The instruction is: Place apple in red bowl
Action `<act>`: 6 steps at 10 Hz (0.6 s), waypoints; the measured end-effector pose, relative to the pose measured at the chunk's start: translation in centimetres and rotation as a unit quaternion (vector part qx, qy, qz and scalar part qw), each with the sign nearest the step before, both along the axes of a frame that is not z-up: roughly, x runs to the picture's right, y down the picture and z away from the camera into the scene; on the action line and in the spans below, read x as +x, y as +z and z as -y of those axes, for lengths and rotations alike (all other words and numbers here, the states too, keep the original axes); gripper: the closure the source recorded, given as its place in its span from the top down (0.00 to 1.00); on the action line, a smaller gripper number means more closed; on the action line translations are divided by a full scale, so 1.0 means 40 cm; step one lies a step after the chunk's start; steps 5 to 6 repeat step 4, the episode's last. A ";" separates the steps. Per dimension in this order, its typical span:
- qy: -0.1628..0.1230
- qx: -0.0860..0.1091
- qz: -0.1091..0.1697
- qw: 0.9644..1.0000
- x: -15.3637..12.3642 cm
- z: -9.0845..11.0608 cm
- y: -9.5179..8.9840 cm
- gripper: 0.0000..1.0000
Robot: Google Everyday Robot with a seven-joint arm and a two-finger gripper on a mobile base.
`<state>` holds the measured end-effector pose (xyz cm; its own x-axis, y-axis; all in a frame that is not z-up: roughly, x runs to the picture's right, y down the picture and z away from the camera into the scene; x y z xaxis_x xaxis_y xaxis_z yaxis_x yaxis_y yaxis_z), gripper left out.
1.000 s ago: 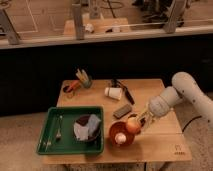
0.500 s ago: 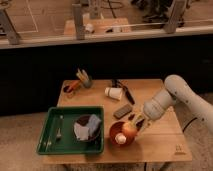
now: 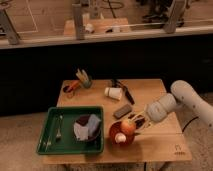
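Camera view, looking down on a light wooden table (image 3: 150, 145) w/ a dark gap and a railed counter behind it.

Landmark = round terracotta-red bowl (image 3: 114, 134), near the table's front edge, approx. mid-width. Small orange-red apple w/ yellowish patch (image 3: 128, 127) sits over the bowl's right half, at or just above rim level; can't tell if it rests on the bowl floor. Small white egg-like ball (image 3: 120, 138) lies inside the bowl, just front-left of the apple.

Gripper (image 3: 135, 123) is at the bowl's right rim, reaching in from the right on a thick white arm (image 3: 187, 100) that runs off toward the frame's right edge. Pale fingers (image 3: 142, 118) flank the apple's right side, touching or nearly so; they are parted, not gripping it.

Left of the bowl, touching or just beside it: green rectangular plastic tray (image 3: 50, 125). Inside the tray, on the side nearest the bowl, a dark brown bowl w/ a grey-blue cloth (image 3: 88, 128); a metal fork (image 3: 58, 129) lies on the far side.

Behind the bowl: small dark-grey flat block (image 3: 122, 110), near. Further back, a white paper cup on its side (image 3: 113, 93), w/ a black-handled utensil (image 3: 125, 91) just right of it. Back-left of the bowl, well apart: orange-handled scissors (image 3: 71, 87) and a small dark-green cup holding sticks (image 3: 84, 80).
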<state>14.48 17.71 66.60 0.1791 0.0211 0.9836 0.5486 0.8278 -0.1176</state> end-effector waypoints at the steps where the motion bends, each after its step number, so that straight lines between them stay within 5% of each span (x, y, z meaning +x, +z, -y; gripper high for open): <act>1: -0.002 0.001 0.002 1.000 -0.004 0.001 0.001 0.80; 6: -0.001 0.001 0.003 1.000 -0.005 0.000 0.001 0.80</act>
